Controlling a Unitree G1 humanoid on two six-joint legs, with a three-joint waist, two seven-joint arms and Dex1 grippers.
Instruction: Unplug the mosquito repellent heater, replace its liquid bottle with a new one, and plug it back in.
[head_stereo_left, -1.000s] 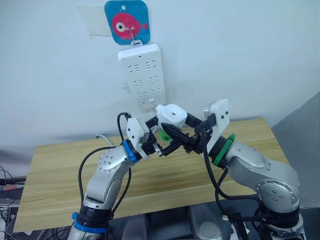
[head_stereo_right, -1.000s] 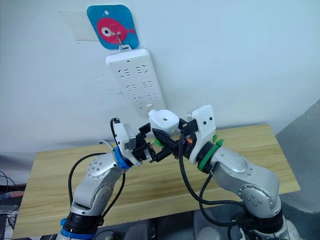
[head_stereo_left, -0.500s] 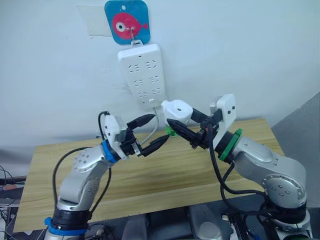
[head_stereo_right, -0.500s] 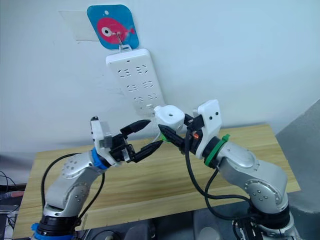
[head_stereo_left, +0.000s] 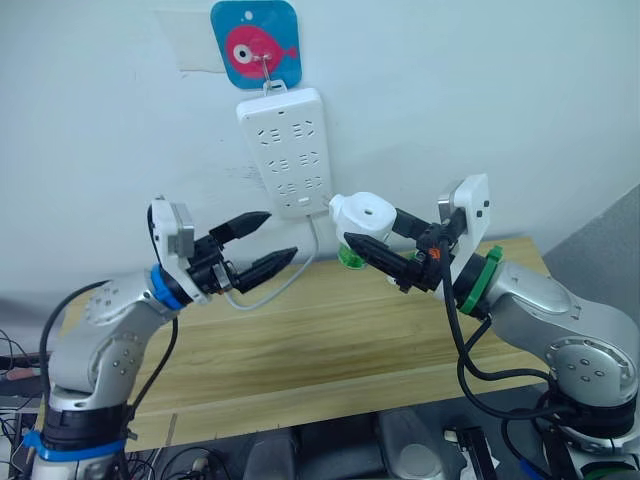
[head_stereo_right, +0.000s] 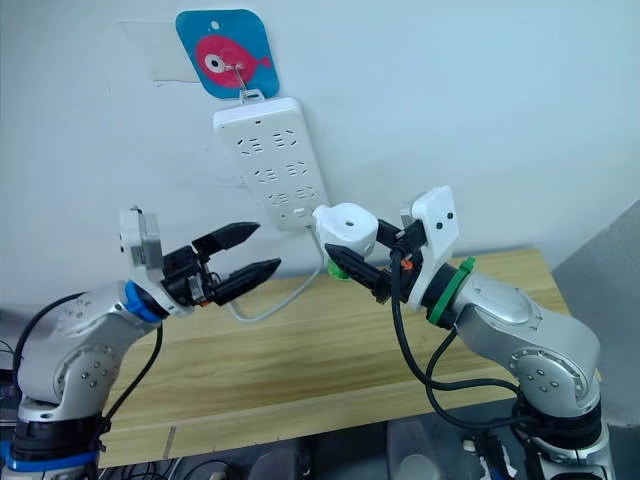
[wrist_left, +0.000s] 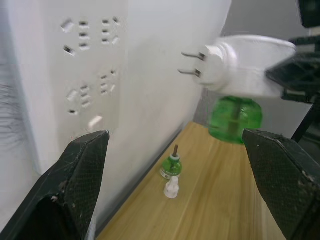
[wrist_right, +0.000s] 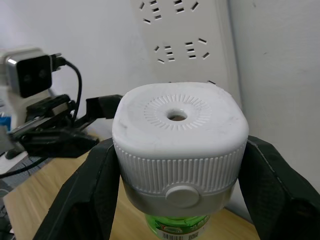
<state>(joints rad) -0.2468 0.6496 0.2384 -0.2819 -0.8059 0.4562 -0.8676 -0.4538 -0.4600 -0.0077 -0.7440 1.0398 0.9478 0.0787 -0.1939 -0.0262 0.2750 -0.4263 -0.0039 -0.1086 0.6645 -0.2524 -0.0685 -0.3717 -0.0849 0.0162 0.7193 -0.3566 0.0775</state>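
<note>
The right gripper (head_stereo_left: 385, 243) is clamping the mosquito repellent heater (head_stereo_left: 362, 215) in mid-air, prongs facing the power strip (head_stereo_left: 287, 152) just beside; the left gripper (head_stereo_left: 262, 243) is hanging open, empty, farther off.

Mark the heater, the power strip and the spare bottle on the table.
heater (wrist_right: 180, 130): right wrist view, domed top.
power strip (head_stereo_left: 285, 150): left eye view, middle of its face.
spare bottle (wrist_left: 171, 166): left wrist view, green body.
</note>
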